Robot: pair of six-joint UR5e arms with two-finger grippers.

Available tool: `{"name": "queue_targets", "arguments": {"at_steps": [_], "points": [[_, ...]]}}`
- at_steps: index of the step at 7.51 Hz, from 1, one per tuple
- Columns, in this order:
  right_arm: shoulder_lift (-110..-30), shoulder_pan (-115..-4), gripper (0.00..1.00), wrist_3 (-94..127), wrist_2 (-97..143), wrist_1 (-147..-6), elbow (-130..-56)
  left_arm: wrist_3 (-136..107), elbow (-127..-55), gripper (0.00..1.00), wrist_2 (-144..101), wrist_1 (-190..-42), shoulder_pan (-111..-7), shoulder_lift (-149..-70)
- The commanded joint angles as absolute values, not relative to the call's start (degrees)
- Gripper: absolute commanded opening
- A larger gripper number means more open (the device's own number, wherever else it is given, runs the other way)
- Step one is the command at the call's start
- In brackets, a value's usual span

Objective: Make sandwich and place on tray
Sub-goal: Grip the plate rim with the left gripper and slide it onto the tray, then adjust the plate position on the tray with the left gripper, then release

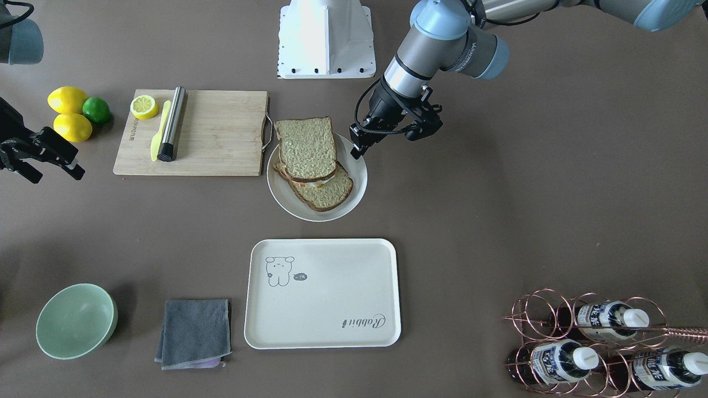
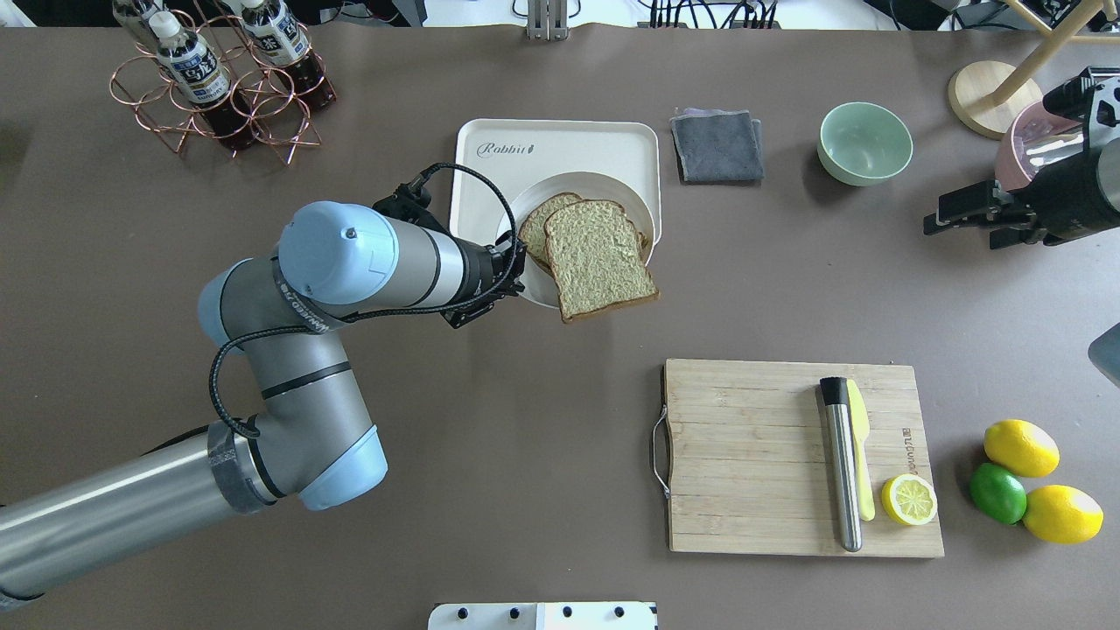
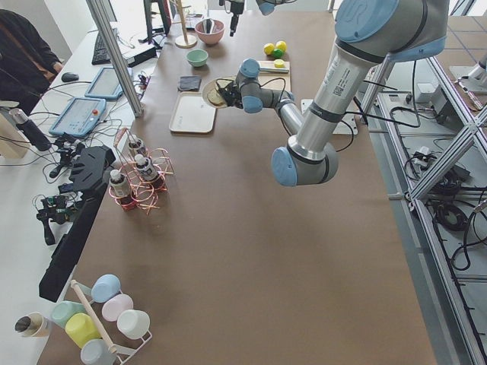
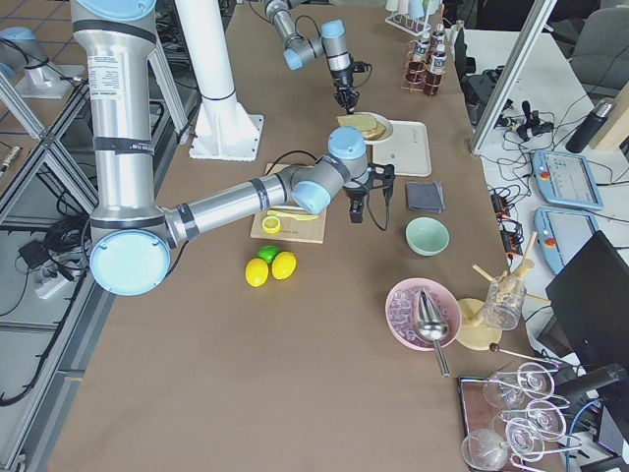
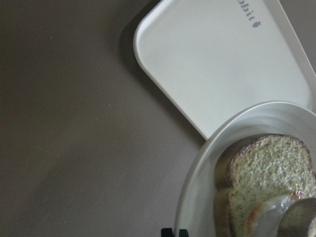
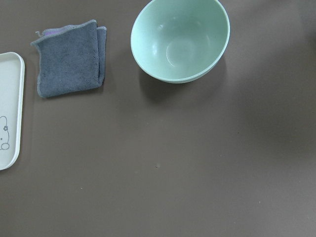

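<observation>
The sandwich [image 1: 307, 146] lies on a round white plate [image 1: 287, 202]. Its two bread slices are skewed, the top one overhangs the rim, and egg white shows between them. My left gripper [image 1: 357, 152] is shut on the plate's rim on the robot's side. In the overhead view the plate [image 2: 612, 184] and the sandwich [image 2: 599, 258] overlap the cream tray [image 2: 560, 144], so the plate seems lifted. The tray [image 1: 332, 298] lies beyond the plate. The left wrist view shows the plate [image 5: 207, 168], the bread [image 5: 266, 168] and the tray [image 5: 212, 54]. My right gripper [image 1: 55, 176] is open and empty, far off.
A wooden cutting board [image 1: 221, 132] bears a yellow knife, a steel cylinder and a lemon half. Lemons and a lime [image 1: 69, 99] lie beside it. A green bowl [image 1: 76, 320], a grey cloth [image 1: 194, 331] and a copper bottle rack [image 1: 597, 342] stand along the far edge.
</observation>
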State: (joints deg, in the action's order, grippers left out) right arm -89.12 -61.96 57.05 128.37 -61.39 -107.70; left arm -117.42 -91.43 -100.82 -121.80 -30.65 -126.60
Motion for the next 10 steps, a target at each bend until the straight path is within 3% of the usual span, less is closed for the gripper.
{"name": "queue_targets", "arguments": {"at_steps": [1,6,10], "points": [[-89.12,-61.96,0.99,57.04,128.32,-61.35,-107.58,-117.78,-84.49,0.00,-100.81,-121.90,-34.53,-131.12],[-89.03,-61.87,0.99,56.95,128.93,-61.35,-107.58,-115.84,-71.66,0.00,-100.72,-122.87,-38.06,-137.62],[-88.60,-61.87,0.99,56.95,129.02,-61.35,-107.32,-115.75,-65.57,0.00,-98.00,-129.64,-37.71,-137.99]]}}
